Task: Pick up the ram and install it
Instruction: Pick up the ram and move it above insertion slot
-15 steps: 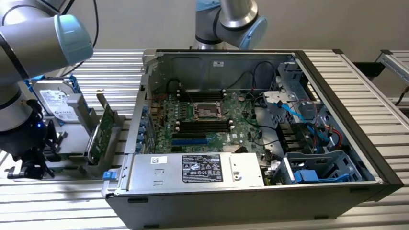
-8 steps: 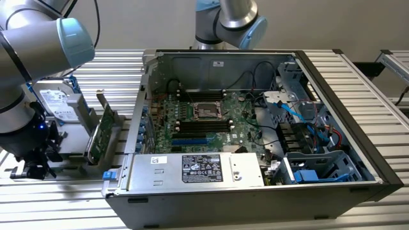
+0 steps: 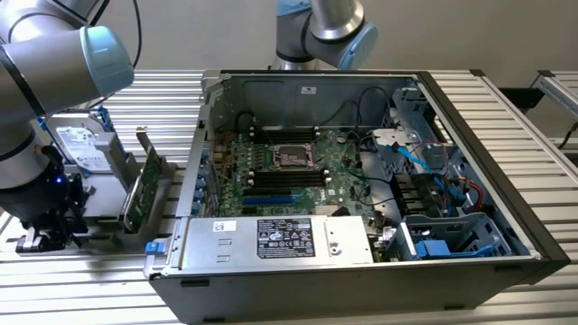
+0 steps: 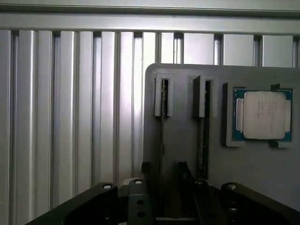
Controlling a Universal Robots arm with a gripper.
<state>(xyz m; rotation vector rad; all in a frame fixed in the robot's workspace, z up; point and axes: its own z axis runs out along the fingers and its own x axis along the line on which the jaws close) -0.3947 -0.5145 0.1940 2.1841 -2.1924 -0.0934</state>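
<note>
1. Ram (image 4: 162, 126) — edge-on in a slot of the grey holder (image 4: 183, 117), between the spread fingers of the gripper (image 4: 164, 171), apparently untouched.
2. Risk: an off-centre squeeze may tilt or jam it.
3. Risk: neighbouring stick (image 4: 201, 140) just beside — a finger may clip it.
4. Hidden: ram's near end behind the gripper; chips unreadable.

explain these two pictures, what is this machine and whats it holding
A robot arm with a two-fingered gripper works over a slatted metal table. The exterior view, from a camera off the arm, shows an open computer case, motherboard exposed. The wrist view, from a camera on the arm, looks past the gripper at a grey holder. On edge in it stand the ram stick and a second stick, beside a square processor chip. The gripper is open, straddling the ram stick; it holds nothing.
</note>
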